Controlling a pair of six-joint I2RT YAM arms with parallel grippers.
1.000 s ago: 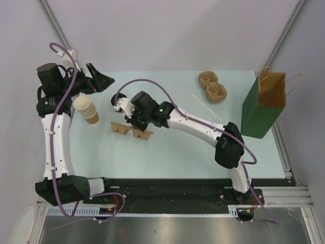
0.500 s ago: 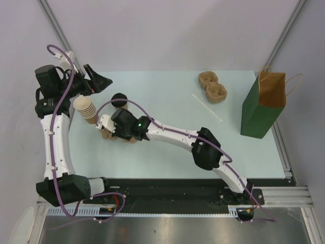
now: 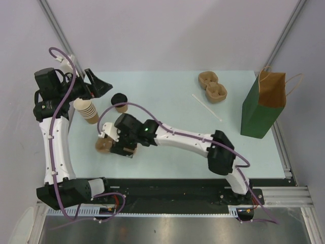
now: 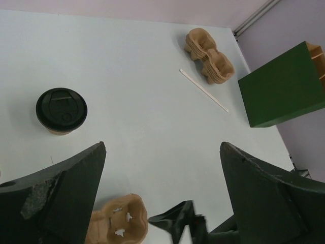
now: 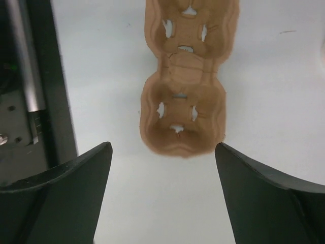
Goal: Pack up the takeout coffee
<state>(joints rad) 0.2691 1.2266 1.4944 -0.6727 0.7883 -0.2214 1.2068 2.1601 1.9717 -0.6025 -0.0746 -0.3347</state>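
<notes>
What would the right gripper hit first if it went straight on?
Probably the carrier: the open right gripper points down at it, with the carrier's near end between its jaws and the table just beneath. How far off it is I cannot tell.

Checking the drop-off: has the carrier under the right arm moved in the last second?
Yes. The carrier moved left and toward the near edge, away from the bag.

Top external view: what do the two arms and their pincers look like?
Both the left arm and right arm have white links with bulky black joints; a purple cable loops along each. A green light glows near the right wrist. The left pincer and right pincer have black, wedge-shaped fingers.
</notes>
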